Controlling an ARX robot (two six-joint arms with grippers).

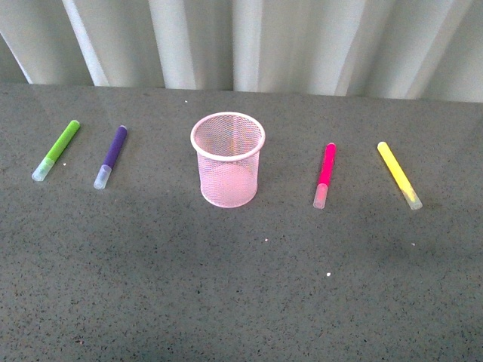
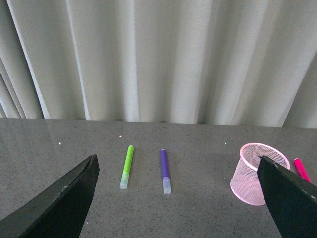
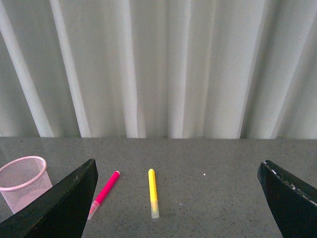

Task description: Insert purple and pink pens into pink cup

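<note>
The pink cup [image 1: 228, 159] stands upright in the middle of the grey table, empty as far as its mesh shows. Left of it lies the purple pen [image 1: 111, 156], frosted cap toward me; right of it lies the pink pen [image 1: 325, 174], cap toward me too. Neither arm shows in the front view. In the left wrist view my left gripper [image 2: 178, 198] is open and held back from the purple pen [image 2: 165, 170] and the cup [image 2: 257, 172]. My right gripper [image 3: 176, 198] is open too, back from the pink pen [image 3: 103, 194], with the cup [image 3: 22, 181] off to one side.
A lime-green marker [image 1: 56, 150] lies at the far left and a yellow marker [image 1: 398, 174] at the far right. A pleated white curtain [image 1: 249, 41] hangs behind the table's back edge.
</note>
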